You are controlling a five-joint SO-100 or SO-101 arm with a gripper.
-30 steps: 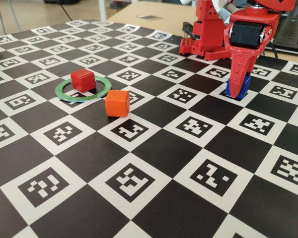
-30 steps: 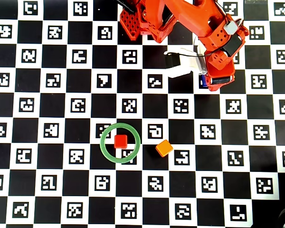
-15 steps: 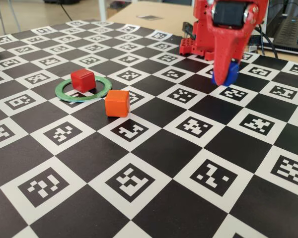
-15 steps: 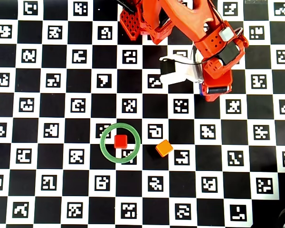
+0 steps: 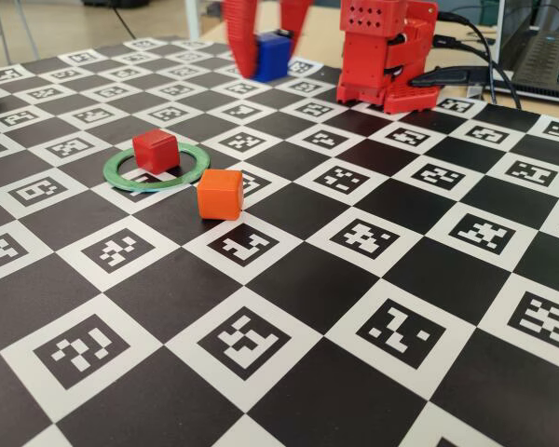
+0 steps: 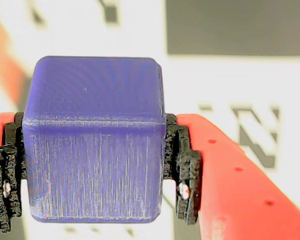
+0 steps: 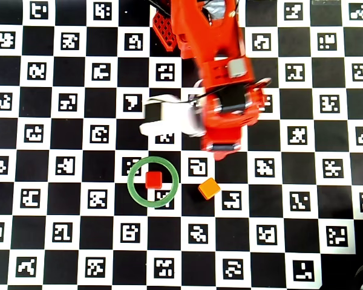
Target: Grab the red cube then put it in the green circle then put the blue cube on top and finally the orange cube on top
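The hand [image 6: 95,165] clamps the blue cube [image 6: 92,137] (board [image 5: 354,307] beside it lies bare).

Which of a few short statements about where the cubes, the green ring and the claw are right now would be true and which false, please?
1. The red cube sits inside the green circle. True.
2. The claw is empty. False: it is shut on the blue cube, with a pad pressed to each side in the wrist view.
3. The orange cube lies outside the ring, on the board. True.
4. The blue cube is already stacked on the red cube. False: in the fixed view it is far from the ring, near the arm's base.
5. The orange cube rests on the red cube. False: they are apart.
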